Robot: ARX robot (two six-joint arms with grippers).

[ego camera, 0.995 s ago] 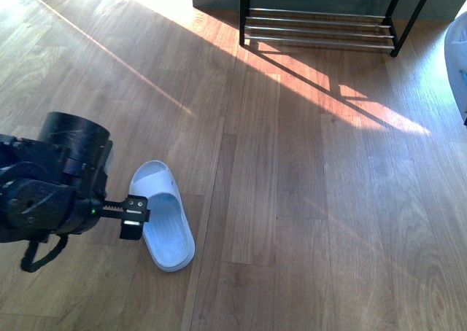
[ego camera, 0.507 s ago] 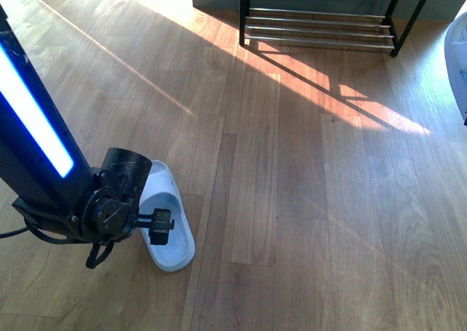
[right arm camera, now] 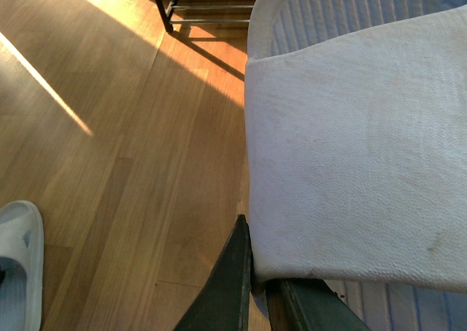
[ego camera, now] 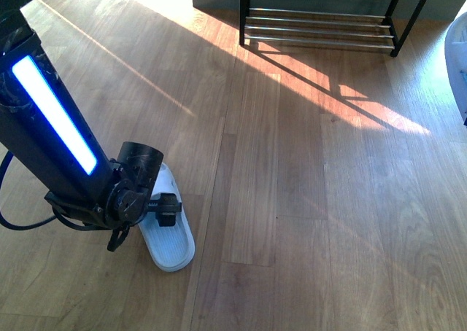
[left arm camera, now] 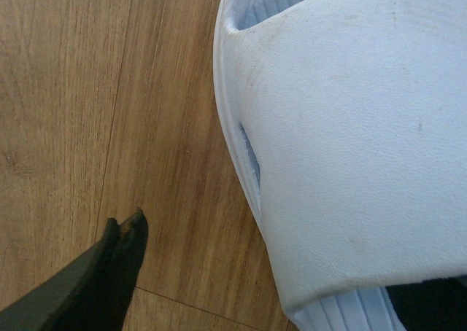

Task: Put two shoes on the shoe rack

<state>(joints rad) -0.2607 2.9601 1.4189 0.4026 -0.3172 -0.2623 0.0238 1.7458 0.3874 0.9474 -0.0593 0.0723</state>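
Stretching across the whole scene, the wooden plank floor point(ego camera: 306, 200) is striped with sunlight toward the far side. At the far edge, right of centre, stands the shoe rack point(ego camera: 321, 32), with black uprights and silver rod shelves. The left arm point(ego camera: 51, 119), with a glowing blue strip, reaches down at the near left to a pale blue-white slide sandal point(ego camera: 171, 236) lying on the floor. The left gripper point(ego camera: 166, 207) sits over its strap with the jaws apart: one finger point(left arm camera: 109, 273) is beside the sandal over the planks, the other on the strap's opposite side. The right gripper point(right arm camera: 259, 276) is clamped on the strap edge of a second slide sandal point(right arm camera: 350, 149), which is at the far right.
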